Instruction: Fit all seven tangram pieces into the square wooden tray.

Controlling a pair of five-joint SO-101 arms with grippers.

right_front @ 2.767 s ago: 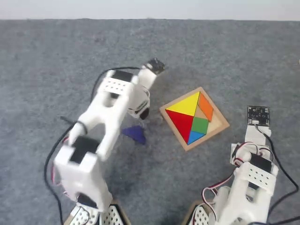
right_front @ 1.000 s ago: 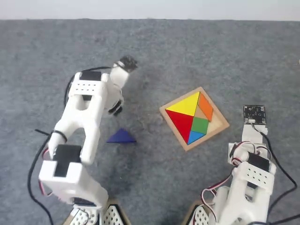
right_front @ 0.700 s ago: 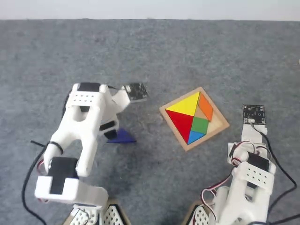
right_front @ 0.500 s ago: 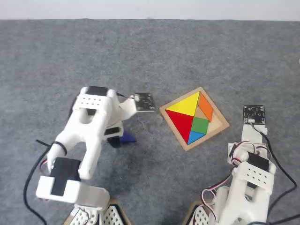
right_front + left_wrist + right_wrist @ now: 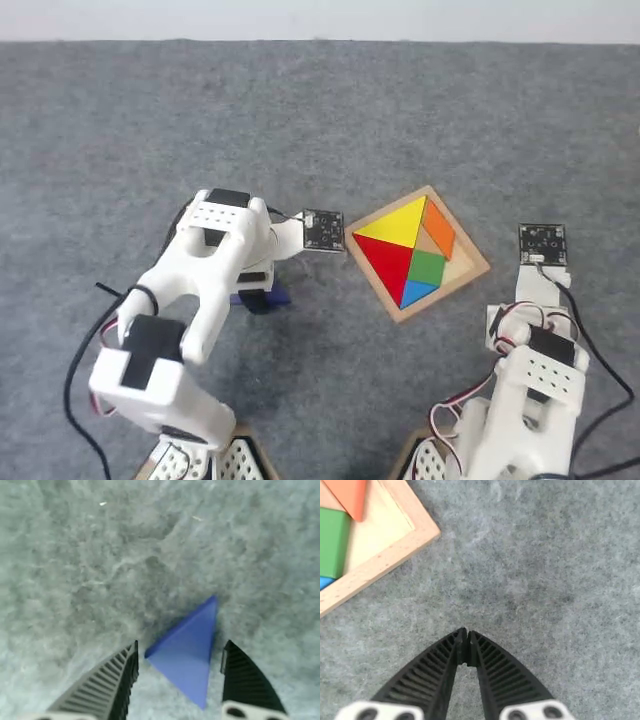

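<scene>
Left fingers [image 5: 117,680] lowered, apart around one blue triangle [image 5: 187,657], right fingers [image 5: 445,672] together.

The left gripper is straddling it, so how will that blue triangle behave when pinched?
The blue triangle looks rigid, so it likely won't flex. Lying flat on the grey mat, it shouldn't roll. Its slanted edges might twist it inside the left gripper.

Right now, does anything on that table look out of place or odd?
Yes. One blue triangle lies on the grey mat outside the wooden tray, flat between the tips of the open left gripper. The tray shows a bare gap at one corner, so the puzzle looks unfinished.
</scene>
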